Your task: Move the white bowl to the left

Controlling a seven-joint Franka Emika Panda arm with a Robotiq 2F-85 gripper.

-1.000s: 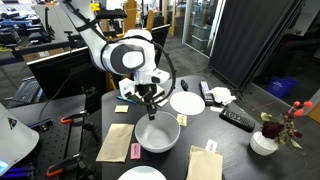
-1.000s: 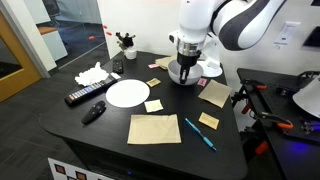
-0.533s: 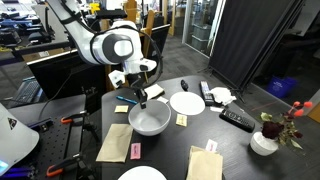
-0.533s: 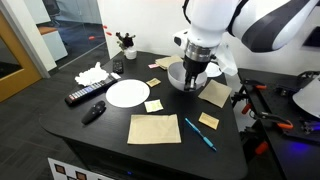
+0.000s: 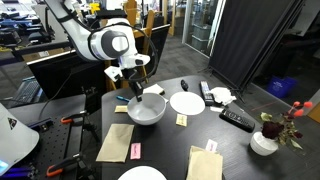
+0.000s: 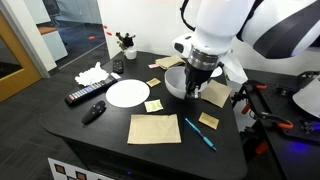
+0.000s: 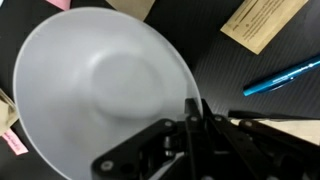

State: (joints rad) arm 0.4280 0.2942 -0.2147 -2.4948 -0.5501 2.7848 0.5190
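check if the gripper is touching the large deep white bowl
Touching: the wrist view shows the gripper pinching the large deep white bowl at its rim.

Nothing you can read, marks on the brown card (image 7: 262,20) blurred, sticky note (image 6: 154,105) and remote (image 6: 85,96) on the worktop (image 6: 110,125) too small to make out.

Robotics lab within an office space. Indicated by robot arm (image 5: 110,45) beside black table (image 5: 242,152), black curtain (image 5: 250,40), glass partitions (image 5: 195,20) and monitor (image 5: 55,65) in an exterior view. Further indicated by wooden door (image 6: 15,45), glazed wall (image 6: 70,25) and orange-handled clamps (image 6: 268,122) at table edge.
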